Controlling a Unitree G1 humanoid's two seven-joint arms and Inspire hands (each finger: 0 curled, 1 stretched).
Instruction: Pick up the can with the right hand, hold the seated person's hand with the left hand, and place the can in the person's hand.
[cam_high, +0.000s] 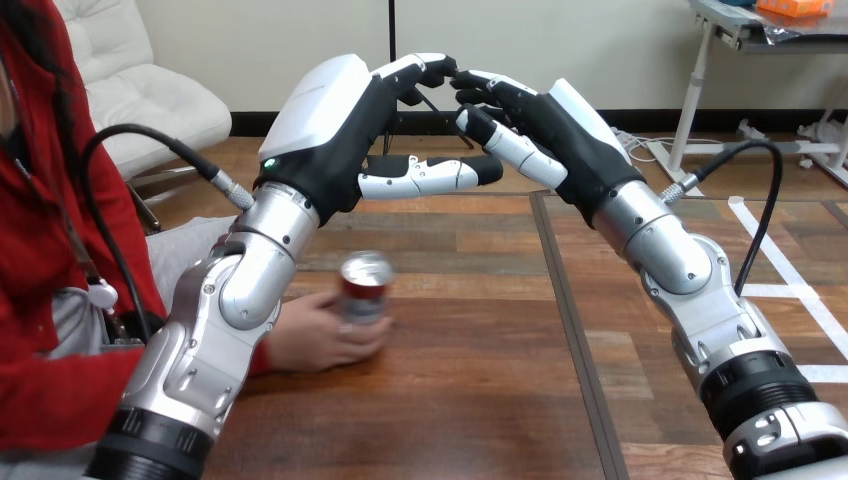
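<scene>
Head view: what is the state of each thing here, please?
can: upright, in the person's hand
person's hand: curled round the can, on the table
left hand: raised over the table, open, empty
right hand: raised over the table, open, empty

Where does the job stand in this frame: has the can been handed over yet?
Done: the can sits upright in the person's hand, which rests on the table, so delivery looks complete. In hand: nothing; the left robot hand and right robot hand hover above the table, fingertips close together, clear of can and person. Left: probably only lowering the arms.
</scene>
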